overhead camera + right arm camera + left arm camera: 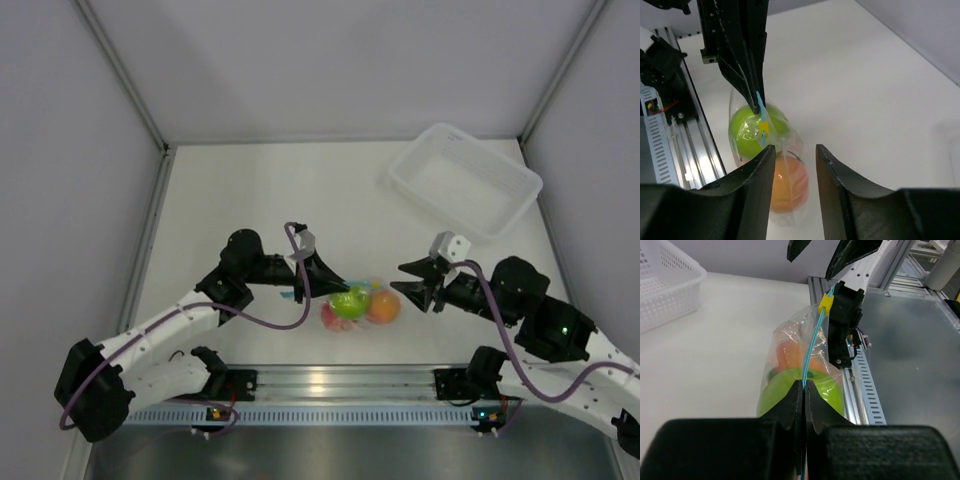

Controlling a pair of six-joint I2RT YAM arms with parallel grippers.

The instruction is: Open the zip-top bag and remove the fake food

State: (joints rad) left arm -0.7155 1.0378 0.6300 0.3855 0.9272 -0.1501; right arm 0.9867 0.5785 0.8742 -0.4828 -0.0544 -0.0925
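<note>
Early stage, by my read; nothing is out yet. The small clear crinkly plastic zip-top bag (358, 303) hangs above the white table (250, 190) near the front edge, between the two arms, just ahead of the metal rail (330, 380); its light blue-teal zip strip (812, 340) stands uppermost and reads as one thin closed line, w/ a small yellow slider (826, 301) at the end towards the right arm. All 3 fake fruits are inside the bag: the round lime green plastic fruit (775, 390), the round orange-peach one (795, 356) touching it, and the round red one (329, 317), only partly seen from the top view.

Grip side: the left tool (803, 387) is clenched on the zip strip partway along, fingers pressed together w/ the teal line between them, so that part is anchored; the right tool (795, 147) is released, jaws apart, grasping nothing; it hovers just beside the slider end, apart from the plastic as far as its wrist view shows.

Done: the strip secured partway along. Left, prob.: take the slider or the other lip, part the zip, lift out 3 fruits. The translucent white rectangular plastic bin (465, 180) sits well apart at the far right; whether it's for the fruit, can't tell.
</note>
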